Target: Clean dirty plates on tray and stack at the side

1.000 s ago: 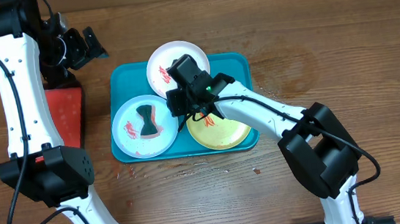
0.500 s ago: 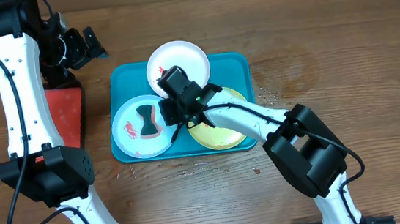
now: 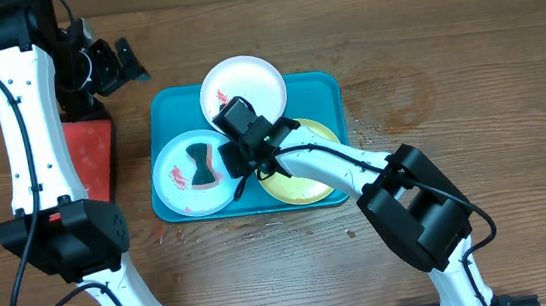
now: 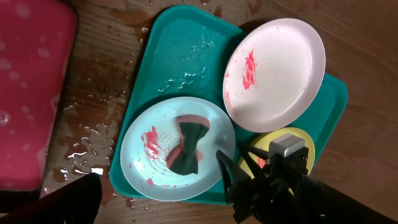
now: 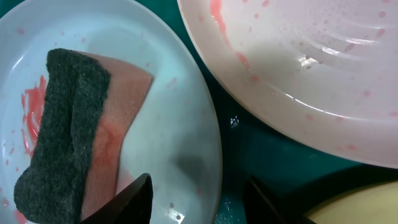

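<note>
The teal tray (image 3: 169, 111) holds three plates. The white plate (image 3: 246, 83) lies at the back with a red smear. The light blue plate (image 3: 177, 182) lies front left and carries a dark green and red sponge (image 3: 200, 163). The yellow-green plate (image 3: 306, 178) lies front right, partly hidden by my right arm. My right gripper (image 3: 234, 159) is open, its fingers either side of the blue plate's right rim (image 5: 199, 202). In the right wrist view the sponge (image 5: 68, 137) is to the left and the white plate (image 5: 298, 74) above. My left gripper (image 3: 124, 62) is open and empty, high over the table's back left.
A red tray (image 3: 89, 156) lies left of the teal tray; it also shows in the left wrist view (image 4: 31, 81). Water drops wet the wood (image 4: 81, 146) between the two trays. Bare wooden table (image 3: 447, 86) lies right of the teal tray.
My right gripper has come down a little to the blue plate's right rim. The left arm has not moved.
</note>
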`<state>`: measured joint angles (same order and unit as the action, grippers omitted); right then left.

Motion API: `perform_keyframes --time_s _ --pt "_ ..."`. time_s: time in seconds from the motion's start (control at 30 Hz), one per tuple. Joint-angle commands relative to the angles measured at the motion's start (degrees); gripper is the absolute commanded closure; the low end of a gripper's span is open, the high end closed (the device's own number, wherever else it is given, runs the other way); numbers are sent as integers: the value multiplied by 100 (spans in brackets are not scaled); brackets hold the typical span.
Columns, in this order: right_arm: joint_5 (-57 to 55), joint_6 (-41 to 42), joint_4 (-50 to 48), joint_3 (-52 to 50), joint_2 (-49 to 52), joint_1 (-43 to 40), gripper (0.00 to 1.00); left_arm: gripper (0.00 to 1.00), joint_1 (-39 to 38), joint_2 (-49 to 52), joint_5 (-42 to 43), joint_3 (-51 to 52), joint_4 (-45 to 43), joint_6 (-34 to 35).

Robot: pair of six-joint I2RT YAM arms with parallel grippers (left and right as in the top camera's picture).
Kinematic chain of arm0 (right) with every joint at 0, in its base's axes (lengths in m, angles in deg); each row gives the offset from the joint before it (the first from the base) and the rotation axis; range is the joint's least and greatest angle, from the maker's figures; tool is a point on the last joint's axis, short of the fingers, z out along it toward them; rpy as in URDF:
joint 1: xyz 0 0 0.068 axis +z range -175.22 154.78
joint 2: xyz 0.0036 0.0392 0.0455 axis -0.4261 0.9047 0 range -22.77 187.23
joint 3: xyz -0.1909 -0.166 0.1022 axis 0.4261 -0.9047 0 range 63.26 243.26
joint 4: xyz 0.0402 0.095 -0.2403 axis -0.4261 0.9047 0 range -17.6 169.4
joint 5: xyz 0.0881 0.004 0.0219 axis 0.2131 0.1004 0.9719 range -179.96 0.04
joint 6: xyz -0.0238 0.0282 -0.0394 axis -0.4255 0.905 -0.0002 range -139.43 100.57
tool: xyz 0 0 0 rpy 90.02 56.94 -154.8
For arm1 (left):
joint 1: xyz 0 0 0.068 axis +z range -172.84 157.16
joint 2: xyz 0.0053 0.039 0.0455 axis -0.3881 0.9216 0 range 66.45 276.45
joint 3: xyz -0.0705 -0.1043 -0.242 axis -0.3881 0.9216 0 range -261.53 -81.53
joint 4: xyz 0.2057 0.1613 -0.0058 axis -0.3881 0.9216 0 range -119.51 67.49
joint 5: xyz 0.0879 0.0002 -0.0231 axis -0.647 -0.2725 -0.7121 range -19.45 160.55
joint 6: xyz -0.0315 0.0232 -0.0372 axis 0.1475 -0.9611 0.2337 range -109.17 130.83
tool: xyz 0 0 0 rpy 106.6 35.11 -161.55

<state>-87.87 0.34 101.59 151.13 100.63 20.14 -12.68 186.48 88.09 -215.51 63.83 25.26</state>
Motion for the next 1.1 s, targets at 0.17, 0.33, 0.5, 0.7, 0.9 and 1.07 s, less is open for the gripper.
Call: perform_keyframes --time_s 0.17,0.33,0.5,0.7,0.9,1.07 --pt "-55 -42 -313 195 291 -9 54 34 -422 61 -13 85 304 -570" --pt "-59 -33 -229 195 393 -24 57 46 -605 61 28 605 348 -568" --pt "-55 28 -212 201 393 -92 68 47 -669 61 -9 1766 61 -772" --pt "160 127 -210 216 391 -219 69 29 -616 61 485 2968 -367 -1182" --pt "254 142 -212 243 391 -236 69 64 -682 61 562 3901 -1349 -944" --pt "256 142 -208 243 391 -236 69 65 -686 61 435 4426 -1945 -754"
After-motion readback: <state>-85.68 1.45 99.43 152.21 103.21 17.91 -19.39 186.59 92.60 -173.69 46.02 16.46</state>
